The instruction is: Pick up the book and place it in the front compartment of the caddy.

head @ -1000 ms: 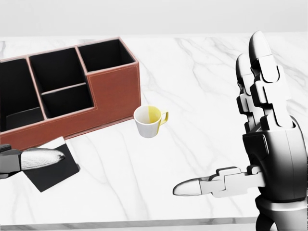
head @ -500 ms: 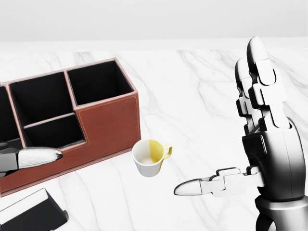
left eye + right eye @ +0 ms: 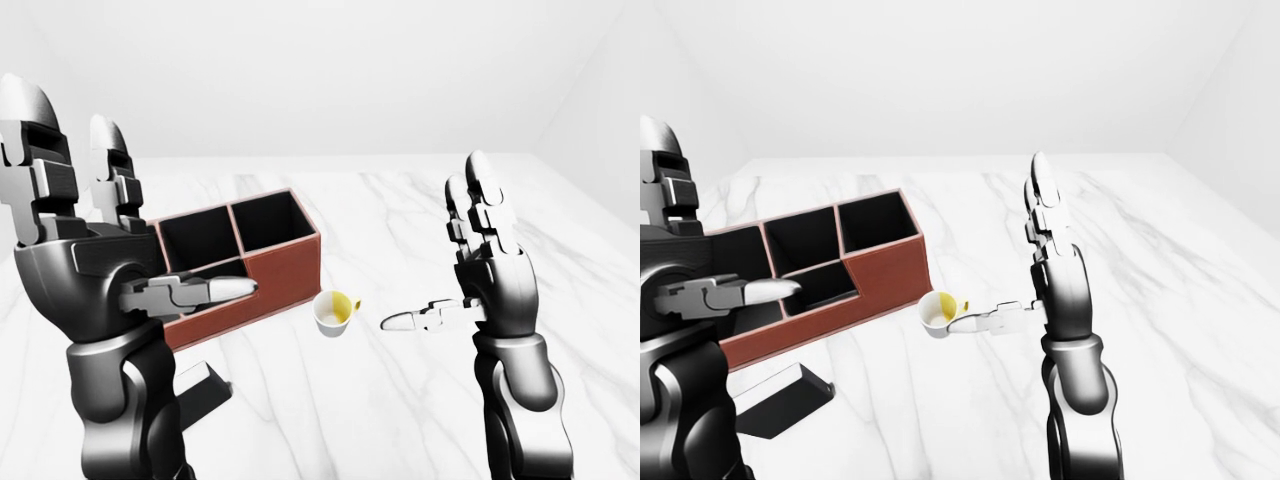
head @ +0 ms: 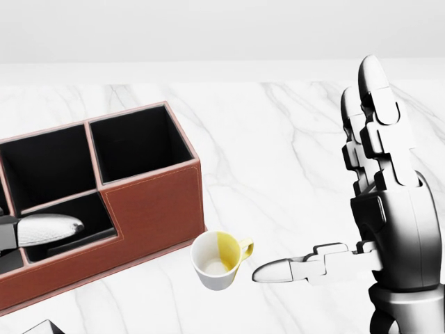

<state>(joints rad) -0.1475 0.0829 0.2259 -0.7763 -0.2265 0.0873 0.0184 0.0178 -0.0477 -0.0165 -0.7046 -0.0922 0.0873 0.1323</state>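
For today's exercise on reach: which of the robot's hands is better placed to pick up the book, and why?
Probably the left hand. The book lies on the table's near-left edge, below the caddy, just under that hand. The right hand hangs open beyond the mug, farther away.

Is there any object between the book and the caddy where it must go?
Nothing visible. The book lies on the marble just below the caddy in the right-eye view; the cup stands off to the right.

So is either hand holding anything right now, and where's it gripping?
Nothing is held. The left hand and right hand are both open and raised above the table; the book lies on it by the caddy.
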